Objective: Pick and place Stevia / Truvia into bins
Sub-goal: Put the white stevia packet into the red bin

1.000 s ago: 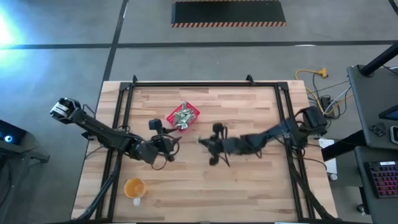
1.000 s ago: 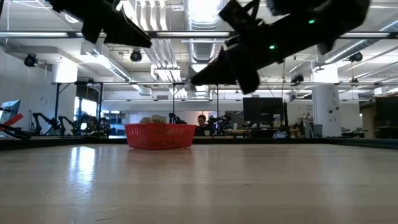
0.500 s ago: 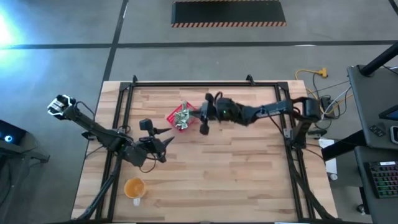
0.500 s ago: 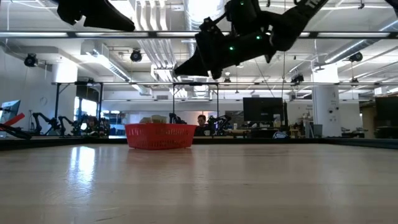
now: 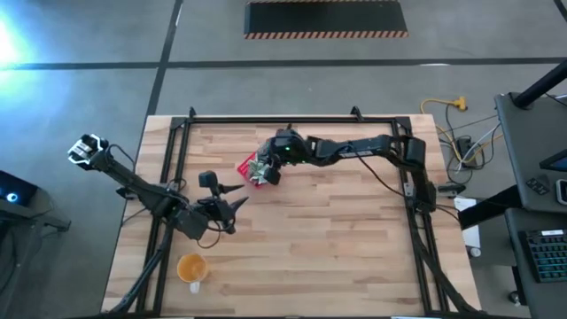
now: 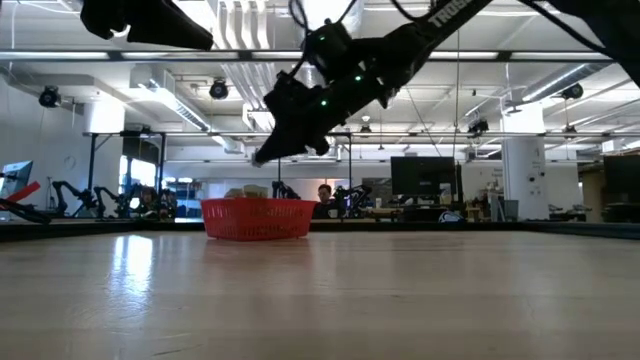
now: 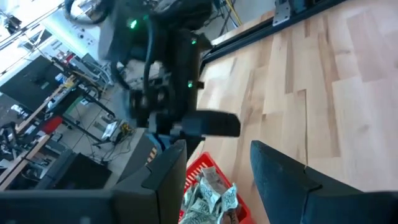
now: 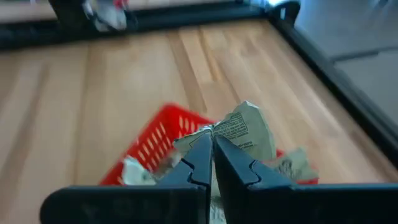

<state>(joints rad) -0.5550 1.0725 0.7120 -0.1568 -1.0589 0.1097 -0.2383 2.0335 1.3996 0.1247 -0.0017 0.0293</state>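
Right hand [image 5: 263,170] swung from mid-tabletop to over the basket [image 5: 249,165], pinched on a packet [image 8: 245,129]; drop next. Left hand [image 5: 232,197] open, empty.

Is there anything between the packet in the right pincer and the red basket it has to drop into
Nothing visible. The right pincer, shut on a packet, hangs over the red basket, with open air beneath. The left pincer waits aside.
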